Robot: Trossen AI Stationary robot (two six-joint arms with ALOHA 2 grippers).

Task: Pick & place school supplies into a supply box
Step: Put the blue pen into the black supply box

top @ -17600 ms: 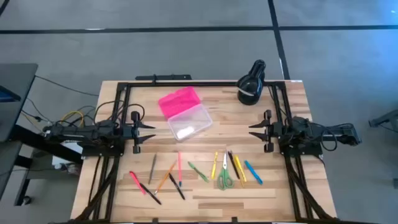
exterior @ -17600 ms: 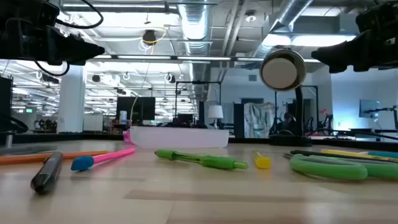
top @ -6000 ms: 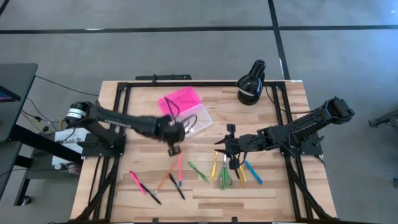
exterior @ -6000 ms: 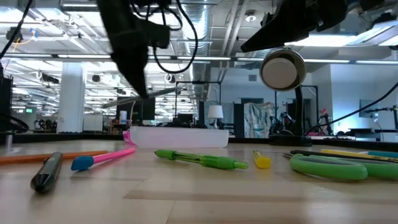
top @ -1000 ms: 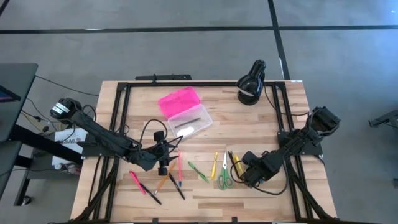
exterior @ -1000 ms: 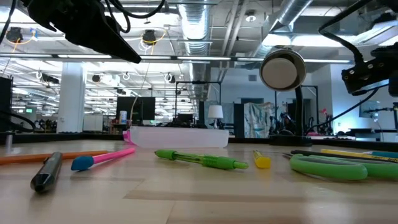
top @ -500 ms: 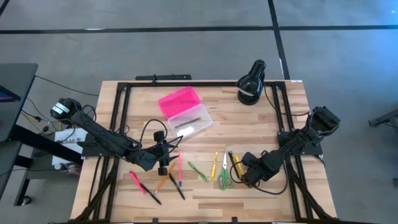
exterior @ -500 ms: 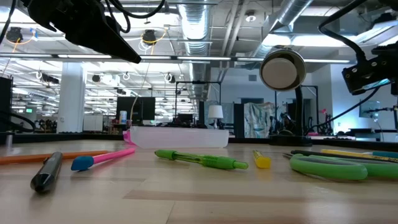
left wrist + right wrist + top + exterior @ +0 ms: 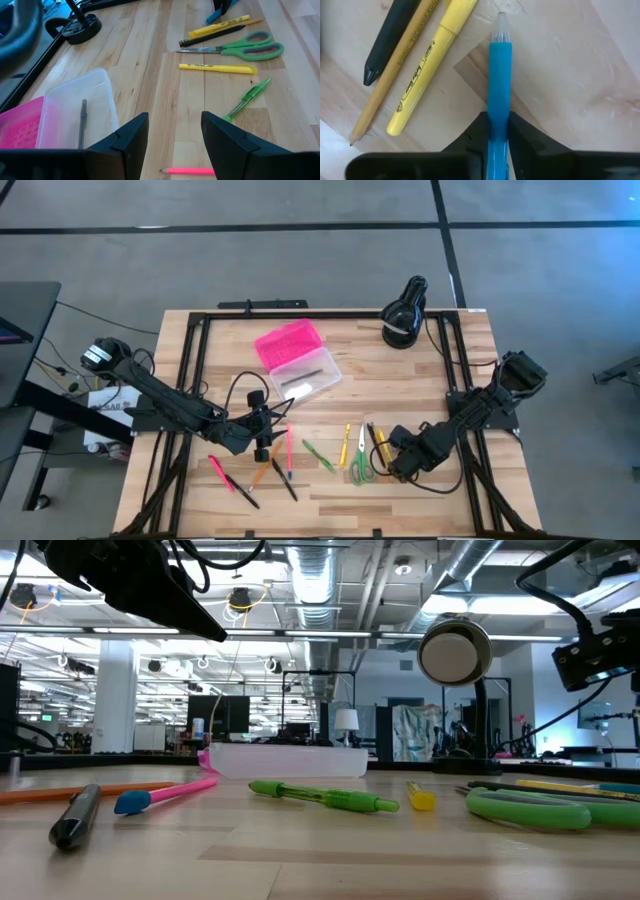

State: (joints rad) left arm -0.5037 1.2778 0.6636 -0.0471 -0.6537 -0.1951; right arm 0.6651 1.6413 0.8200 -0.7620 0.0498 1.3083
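Right gripper (image 9: 498,131): my fingers pinch the blue pen (image 9: 499,75).
Left gripper (image 9: 172,132): spread wide, empty, over the pink pencil (image 9: 187,171).
Risk: pen may pivot out when I lift.

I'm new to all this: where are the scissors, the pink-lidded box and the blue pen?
scissors (image 9: 235,49), left wrist view, on the green handles.
pink-lidded box (image 9: 289,343), high view, on the open pink lid.
blue pen (image 9: 499,80), right wrist view, on its barrel.
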